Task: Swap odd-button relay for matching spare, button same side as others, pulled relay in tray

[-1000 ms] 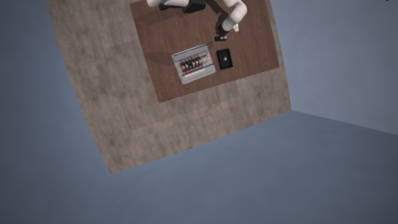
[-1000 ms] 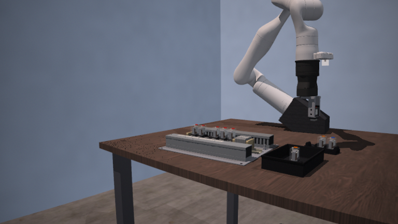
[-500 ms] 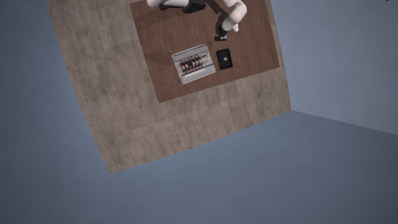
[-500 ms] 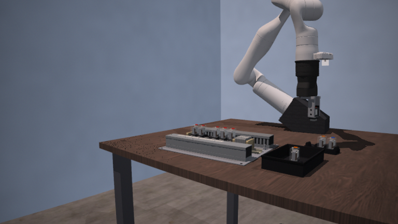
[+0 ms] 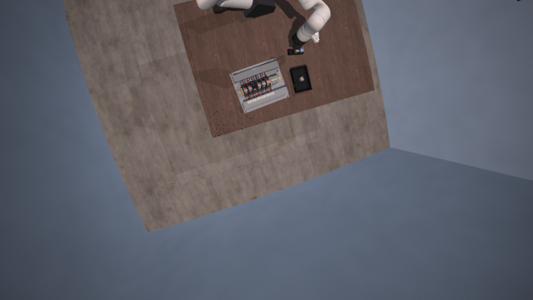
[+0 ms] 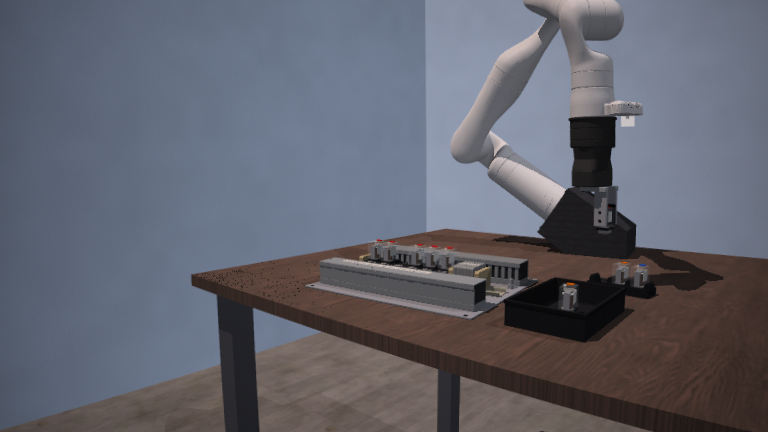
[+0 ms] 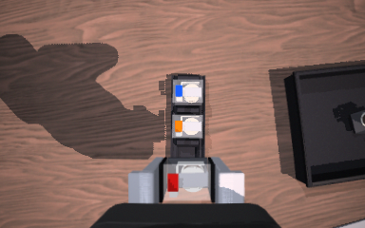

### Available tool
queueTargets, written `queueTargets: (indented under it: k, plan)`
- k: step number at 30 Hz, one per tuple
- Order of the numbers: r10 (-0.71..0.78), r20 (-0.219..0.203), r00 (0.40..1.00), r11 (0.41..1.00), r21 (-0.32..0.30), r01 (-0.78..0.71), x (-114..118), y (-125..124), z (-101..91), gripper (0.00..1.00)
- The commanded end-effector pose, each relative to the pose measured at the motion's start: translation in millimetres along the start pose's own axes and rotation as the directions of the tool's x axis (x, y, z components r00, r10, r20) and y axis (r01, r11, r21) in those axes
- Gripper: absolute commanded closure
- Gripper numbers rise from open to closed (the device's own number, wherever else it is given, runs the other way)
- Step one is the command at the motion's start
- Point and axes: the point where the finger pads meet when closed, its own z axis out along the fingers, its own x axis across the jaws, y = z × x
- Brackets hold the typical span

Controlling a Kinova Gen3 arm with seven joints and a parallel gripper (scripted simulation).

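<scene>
"Pincer first: what has it got?"

"It is closed on the red-buttoned spare, held above the tabletop, clear of the black holder."

"And nearest to it?"

"Two other relays stand in that holder, one with an orange button, one with a blue button."

"Where's the pulled relay?"

"Upright in the black tray, nearer the exterior camera than the holder. Its button is orange."

"Farther out?"

"Left of the tray in that view is the panel, its row showing five red buttons, with a gap between the second and third from the left."

"So which step is this?"

"Carrying the spare over, I'd judge. The removal looks done; the plugging in is not."

"What does the next move need?"

"Travel to the gap with height enough to pass the panel's grey ducts, then line up the blades. The off-center button has to sit on the same side as its neighbours'. After that, press straight down until the tops are level, and only then let go. A tilted entry could leave it proud."
</scene>
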Motion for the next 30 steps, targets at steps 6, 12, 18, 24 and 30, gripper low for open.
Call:
queueTargets:
  k: [6, 12, 18, 24, 30]
  plan:
    - [0.0, -0.003, 1.0, 1.0, 0.002, 0.0, 0.8, -0.2, 0.6, 1.0]
    - [-0.001, -0.005, 1.0, 1.0, 0.001, 0.001, 1.4, 0.1, 2.7, 1.0]
    - [-0.002, -0.007, 1.0, 1.0, 0.0, 0.002, 1.9, 0.4, 4.9, 1.0]
    - [0.001, -0.006, 1.0, 1.0, 0.001, -0.001, 1.3, 0.0, 2.7, 1.0]
    - [-0.001, -0.007, 1.0, 1.0, 0.0, 0.001, 1.3, 0.0, 4.7, 1.0]
